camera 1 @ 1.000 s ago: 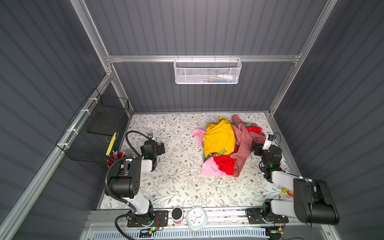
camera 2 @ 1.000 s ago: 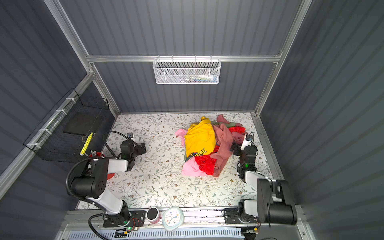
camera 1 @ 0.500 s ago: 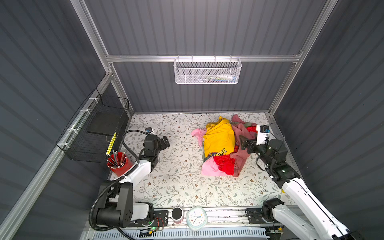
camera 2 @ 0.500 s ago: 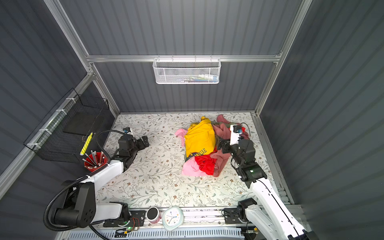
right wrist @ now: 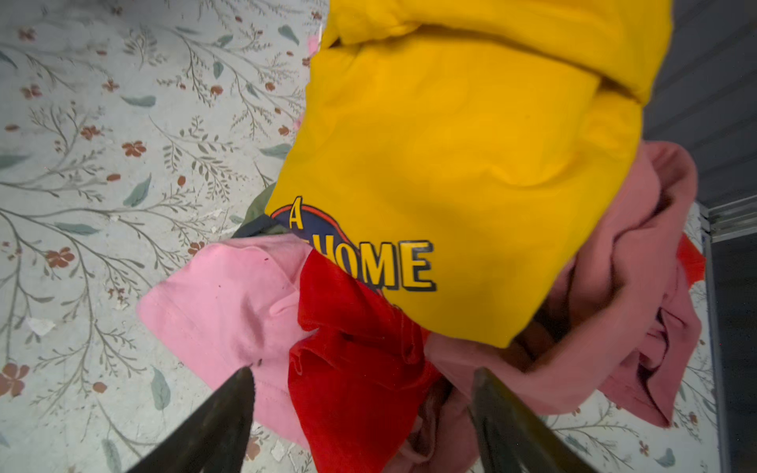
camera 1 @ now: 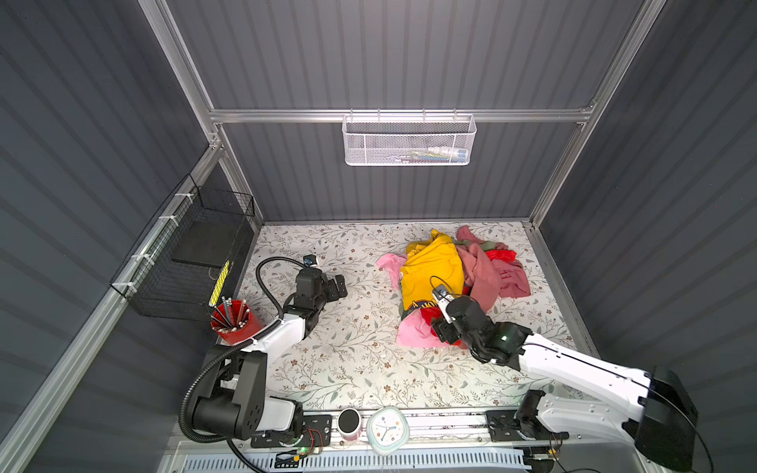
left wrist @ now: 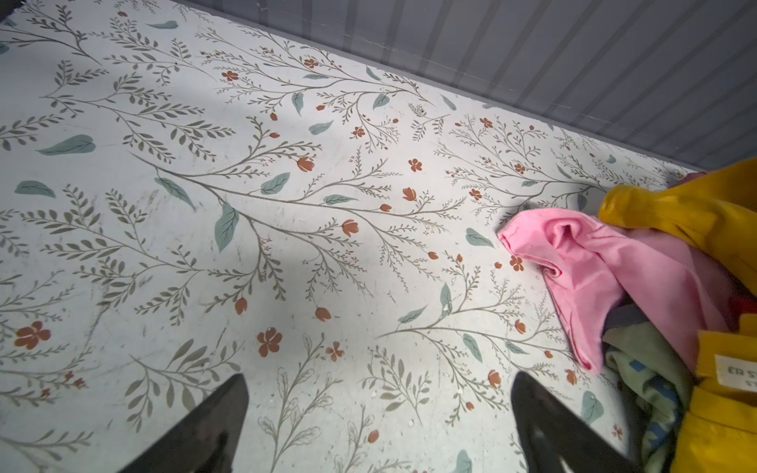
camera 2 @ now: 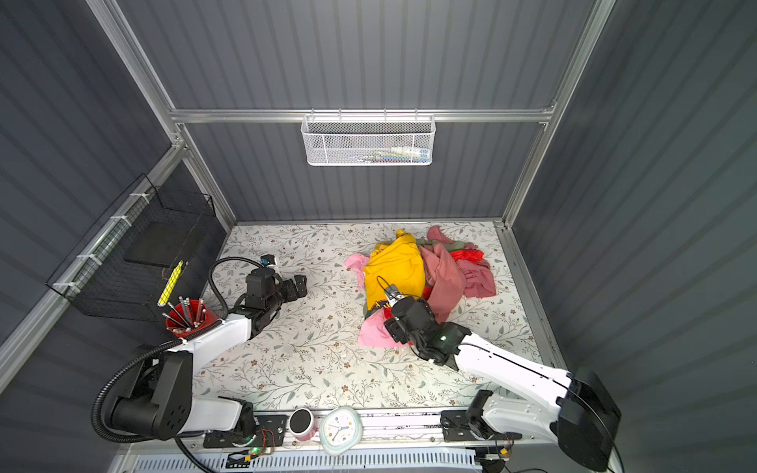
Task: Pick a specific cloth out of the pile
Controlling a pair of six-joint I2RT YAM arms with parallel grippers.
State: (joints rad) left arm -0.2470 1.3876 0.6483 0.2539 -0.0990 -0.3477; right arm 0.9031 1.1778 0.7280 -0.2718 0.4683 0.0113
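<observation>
Toward the far right corner of the bench we see the pile, a heap of clothes on the flowered surface. A yellow shirt with dark lettering lies on top. A dusty-rose garment is bunched along the side nearer the right edge, and a light pink garment spreads out at the side nearer the front edge. A bit of olive-green fabric shows at the far side.

The cloth we are after is the bright red one. In the right wrist view a crumpled fold of it comes out from under the hem of the yellow shirt, between the light pink garment and the dusty-rose garment. In both top views another red patch shows on the far right side of the pile.

The right gripper hangs low over the front of the pile. Its fingers are spread, with the red fold between them. One fingertip is over the light pink garment and its partner is over the dusty-rose garment. We cannot tell whether either one touches fabric, and nothing is pinched.

The left gripper is over bare bench left of the pile, well apart from it, with its fingers spread wide and holding nothing. In its wrist view the edge of the light pink garment lies just beyond one fingertip.

By the left edge stands a red cup of pencils.
</observation>
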